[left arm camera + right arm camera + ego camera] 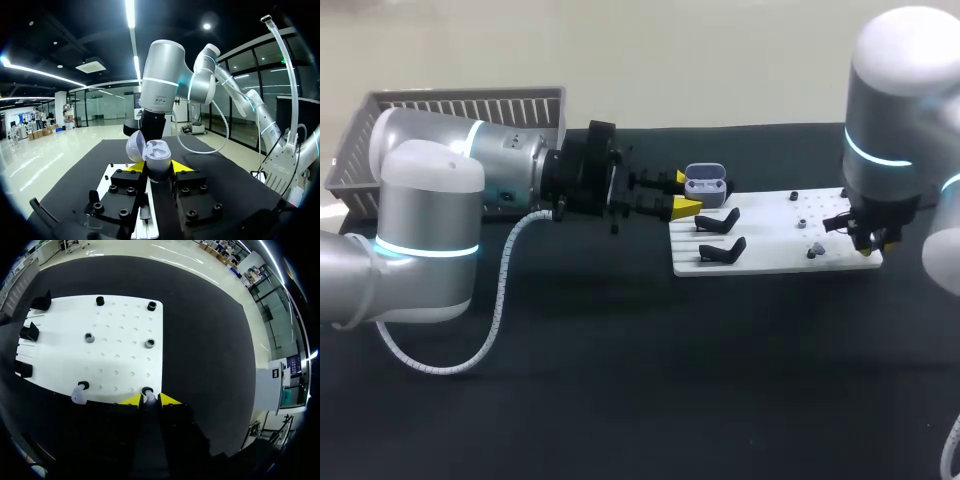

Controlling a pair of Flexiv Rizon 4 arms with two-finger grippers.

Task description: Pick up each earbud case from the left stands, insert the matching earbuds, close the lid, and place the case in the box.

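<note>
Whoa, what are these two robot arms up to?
The left arm's fingers grip an open earbud case, lid up, by the black stands. The right arm's fingers are closing on one small earbud at the white board's edge, with a second earbud nearby. The case looks empty.

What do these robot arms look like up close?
The left arm and right arm are fat silver-grey tubes with rounded joints and glowing cyan rings. The left gripper and right gripper are black and blocky, their fingers tipped bright yellow. A white ribbed cable loops along the left arm.
</note>
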